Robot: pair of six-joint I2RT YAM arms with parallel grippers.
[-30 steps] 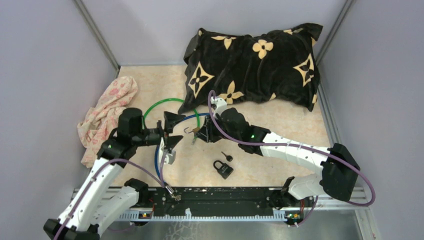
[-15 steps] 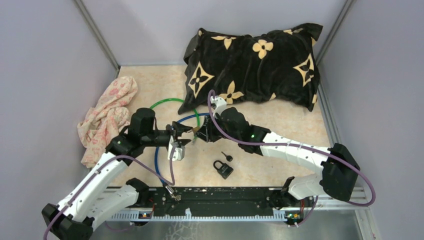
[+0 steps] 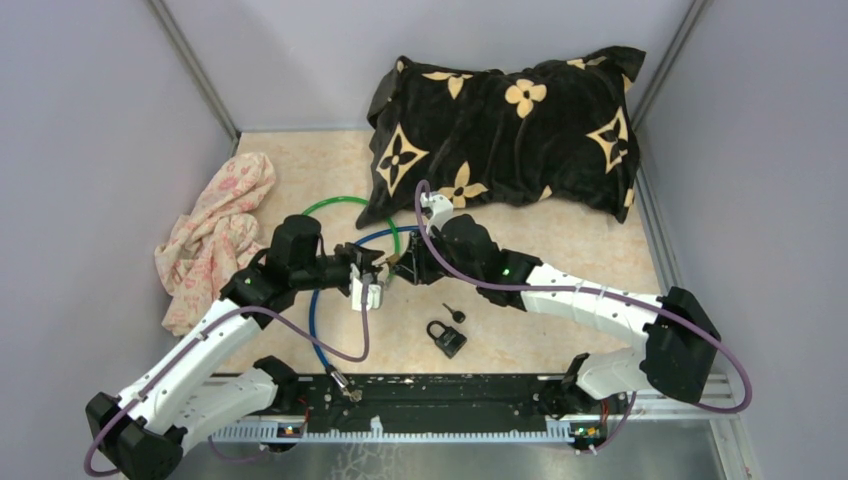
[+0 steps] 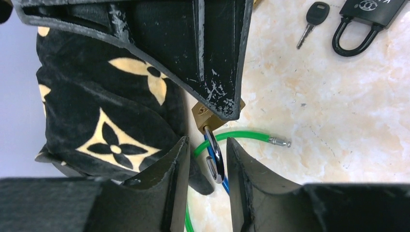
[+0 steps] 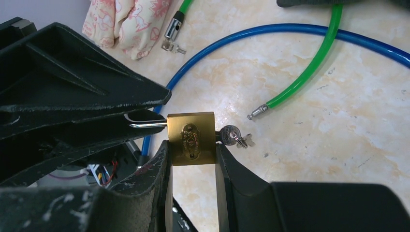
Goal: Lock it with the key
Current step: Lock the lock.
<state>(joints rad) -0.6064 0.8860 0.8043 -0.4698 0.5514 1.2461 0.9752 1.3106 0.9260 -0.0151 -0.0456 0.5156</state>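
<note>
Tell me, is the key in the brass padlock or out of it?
In. The head of the key juts from the brass padlock, opposite its shackle, blade hidden inside; the right gripper clamps the body.

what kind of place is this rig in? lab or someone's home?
Probably a lab test cell: plain grey panel walls around the tabletop, arms bolted to a black rail, pillow and cloth as props.

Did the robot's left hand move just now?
Yes. The left gripper slid right, away from the pink cloth, up to the brass padlock in the right gripper.
</note>
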